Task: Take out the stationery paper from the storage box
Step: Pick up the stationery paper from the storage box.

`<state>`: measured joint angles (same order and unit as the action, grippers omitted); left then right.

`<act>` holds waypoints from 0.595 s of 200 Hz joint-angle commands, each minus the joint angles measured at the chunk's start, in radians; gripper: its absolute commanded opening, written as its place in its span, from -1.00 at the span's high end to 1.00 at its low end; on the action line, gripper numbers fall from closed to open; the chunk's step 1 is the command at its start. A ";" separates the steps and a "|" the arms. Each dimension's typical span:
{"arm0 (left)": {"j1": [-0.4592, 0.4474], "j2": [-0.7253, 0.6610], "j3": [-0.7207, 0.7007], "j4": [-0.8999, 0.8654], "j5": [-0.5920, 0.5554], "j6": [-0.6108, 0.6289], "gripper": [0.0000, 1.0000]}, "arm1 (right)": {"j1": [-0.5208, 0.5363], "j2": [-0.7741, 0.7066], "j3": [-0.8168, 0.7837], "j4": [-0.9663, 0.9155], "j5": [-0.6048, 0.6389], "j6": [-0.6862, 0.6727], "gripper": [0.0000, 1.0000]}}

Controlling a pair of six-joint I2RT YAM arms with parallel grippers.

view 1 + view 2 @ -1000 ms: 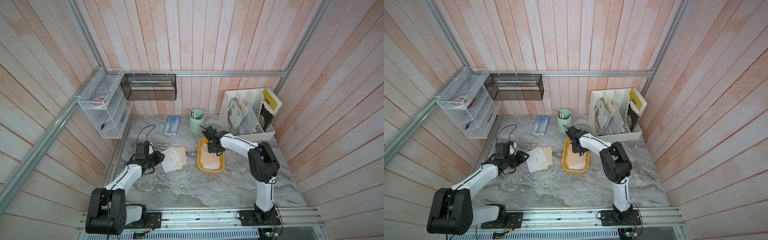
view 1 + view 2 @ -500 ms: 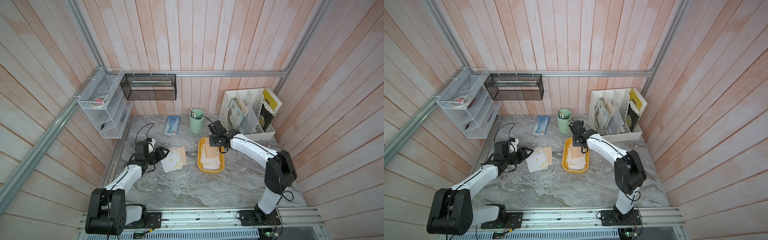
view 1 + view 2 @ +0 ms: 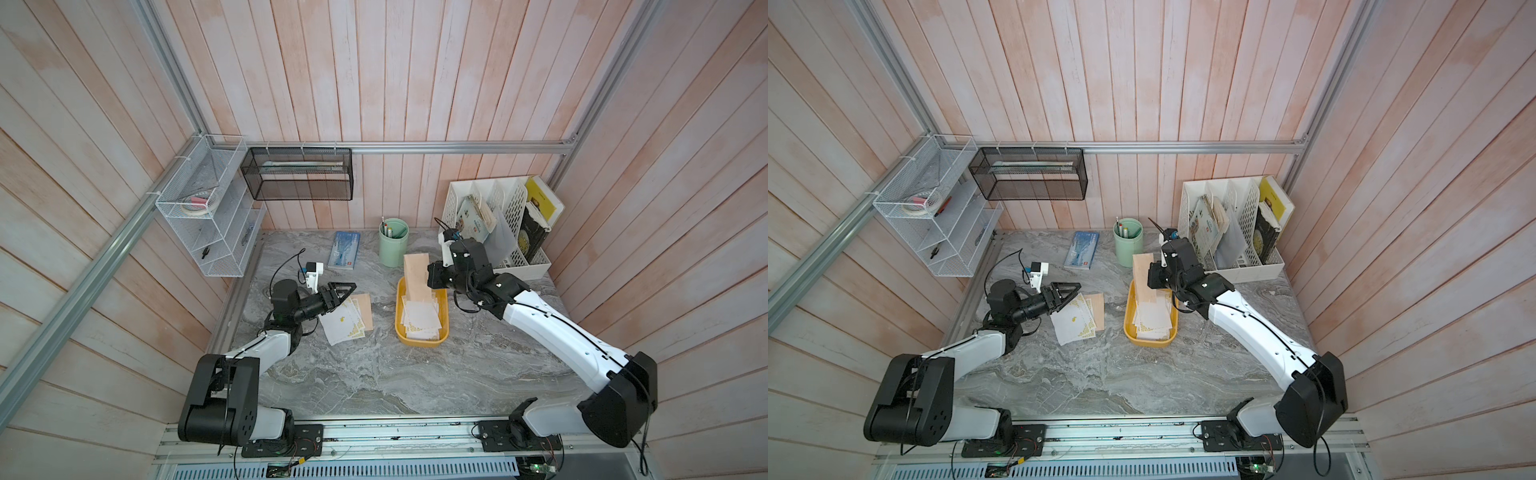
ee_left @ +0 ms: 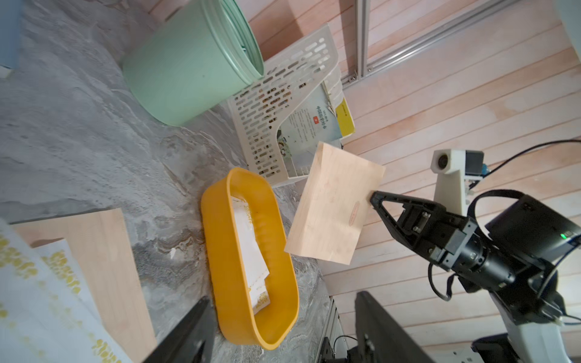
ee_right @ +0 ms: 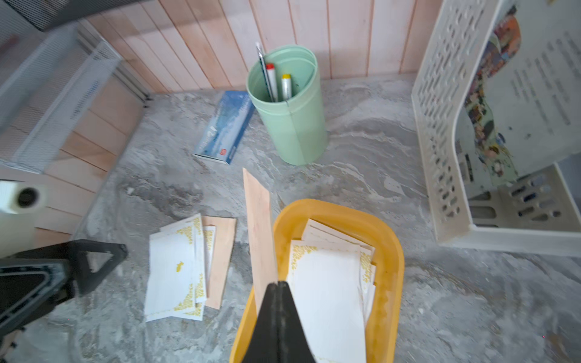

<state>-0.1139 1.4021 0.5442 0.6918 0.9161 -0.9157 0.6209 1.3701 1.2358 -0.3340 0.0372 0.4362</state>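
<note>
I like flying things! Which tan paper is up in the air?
The tan sheet pinched by the right tool, raised above the yellow box. The other tan sheet lies flat on the table, partly under white sheets.

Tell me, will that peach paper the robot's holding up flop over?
Probably not: the thin peach-tan paper sheet looks flat though the right gripper pinches only one edge. It's likely light, being sliver-thin edge-on. It might swivel in the jaws.
</note>
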 commanded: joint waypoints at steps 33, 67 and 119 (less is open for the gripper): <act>-0.105 0.030 0.094 -0.019 -0.017 0.101 -0.46 | 0.004 -0.027 0.007 0.143 -0.241 0.017 1.00; -0.127 0.031 0.108 0.005 -0.032 0.104 -0.46 | 0.011 -0.028 0.013 0.164 -0.275 0.027 1.00; -0.146 0.068 0.156 -0.003 -0.035 0.126 -0.46 | 0.039 0.005 0.046 0.178 -0.296 0.026 1.00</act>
<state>-0.2512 1.4479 0.6628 0.6903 0.8959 -0.8253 0.6418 1.3529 1.2446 -0.1864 -0.2279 0.4557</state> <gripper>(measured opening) 0.733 0.041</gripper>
